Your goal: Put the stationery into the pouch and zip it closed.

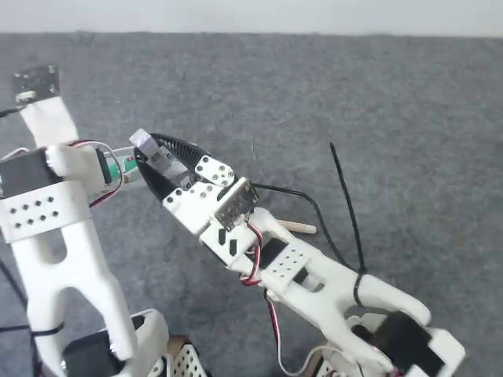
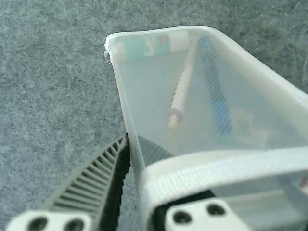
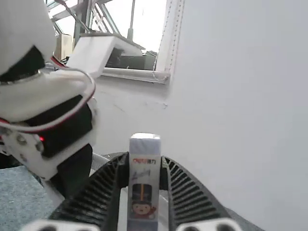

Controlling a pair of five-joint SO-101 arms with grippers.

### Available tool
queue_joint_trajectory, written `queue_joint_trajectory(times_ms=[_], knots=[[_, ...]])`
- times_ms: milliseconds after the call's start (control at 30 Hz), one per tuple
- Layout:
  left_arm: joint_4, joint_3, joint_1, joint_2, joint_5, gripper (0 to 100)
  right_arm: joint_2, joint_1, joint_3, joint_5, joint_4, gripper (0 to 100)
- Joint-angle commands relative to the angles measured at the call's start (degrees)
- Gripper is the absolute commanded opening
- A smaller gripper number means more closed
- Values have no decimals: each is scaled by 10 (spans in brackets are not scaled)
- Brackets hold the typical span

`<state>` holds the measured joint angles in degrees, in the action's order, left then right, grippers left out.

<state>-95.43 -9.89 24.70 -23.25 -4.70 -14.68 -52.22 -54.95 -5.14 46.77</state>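
Observation:
My left gripper (image 2: 138, 190) is shut on the white zipper band of a translucent mesh pouch (image 2: 154, 96), holding its mouth open. Inside the pouch lie a wooden pencil (image 2: 181, 94), a blue pen (image 2: 216, 98) and a green-labelled item (image 2: 144, 46). My right gripper (image 3: 144, 161) is shut on a white eraser (image 3: 143, 202) in a printed sleeve, which stands up between the fingers. In the high view the right gripper (image 1: 151, 155) holds the eraser (image 1: 144, 143) just right of the left gripper. The pouch is mostly hidden there.
A short wooden stick (image 1: 299, 228) lies on the grey carpet (image 1: 377, 102) beside the right arm. Black cables (image 1: 346, 204) trail from that arm. The left arm's white body (image 3: 43, 106) is close beside the right gripper. Open carpet spreads to the back and right.

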Motion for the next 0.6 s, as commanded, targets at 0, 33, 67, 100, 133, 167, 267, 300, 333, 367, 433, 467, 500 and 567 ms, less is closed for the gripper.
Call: queue_joint_trajectory(times_ms=[0, 33, 67, 100, 133, 167, 267, 300, 333, 367, 433, 467, 500, 567], knots=[[-4, 0, -6, -7, 4, 9, 29, 13, 39, -10, 40, 6], [-4, 0, -6, -7, 4, 9, 37, 14, 39, -10, 44, 6], [-4, 0, -6, -7, 4, 9, 44, 14, 39, -10, 47, 6], [-4, 0, -5, -7, 4, 9, 48, 14, 39, -10, 45, 6], [-4, 0, -5, -7, 4, 9, 51, 14, 38, -10, 44, 6], [-4, 0, -5, -7, 4, 9, 51, 14, 36, -11, 44, 6], [-4, 0, -5, -7, 4, 9, 51, 14, 32, -12, 42, 6], [-4, 0, -5, -7, 4, 9, 51, 14, 28, -22, 42, 7], [-4, 0, -5, -7, 4, 9, 51, 13, 25, -39, 42, 11], [-4, 0, -5, -7, 4, 9, 51, 11, 20, -53, 42, 28], [-4, 0, -5, -7, 4, 9, 52, 10, 12, -62, 42, 84], [-4, 0, -5, -7, 4, 9, 52, 10, 10, -62, 42, 118], [-4, 0, -5, -7, 4, 9, 52, 10, 8, -62, 42, 148], [-4, 0, -5, -7, 4, 9, 52, 10, 4, -62, 42, 195]])
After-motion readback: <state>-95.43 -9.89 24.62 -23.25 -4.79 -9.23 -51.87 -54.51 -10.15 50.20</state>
